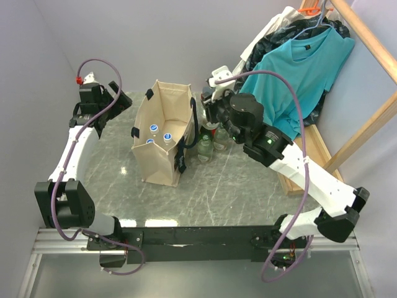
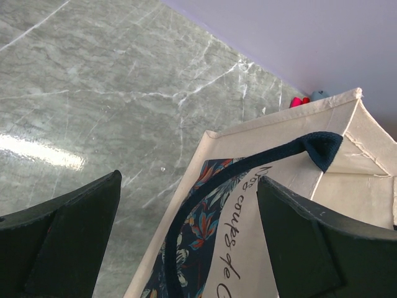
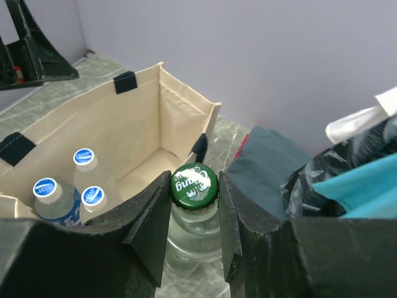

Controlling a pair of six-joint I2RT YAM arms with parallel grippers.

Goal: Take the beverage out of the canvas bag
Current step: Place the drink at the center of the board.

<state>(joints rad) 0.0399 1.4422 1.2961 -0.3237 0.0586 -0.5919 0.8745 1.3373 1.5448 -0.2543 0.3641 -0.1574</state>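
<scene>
Now, right gripper [image 3: 193, 189]: closed on the neck of the green-capped bottle [image 3: 193, 231].
Green-capped bottle: upright, outside the canvas bag [image 3: 136, 124], just beside its right wall.
Canvas bag: standing open on the surface [image 1: 223, 186]; three blue-capped bottles [image 3: 84, 156] inside.
Left gripper [image 2: 189, 181]: open, empty, to the left of the bag.

Script lettering reading "coups de" is printed on the canvas bag [image 2: 248, 261]; the rest is cut off. White lettering, seemingly "Chang", is carried on the green cap [image 3: 194, 185] of the bottle [image 3: 195, 234].
</scene>
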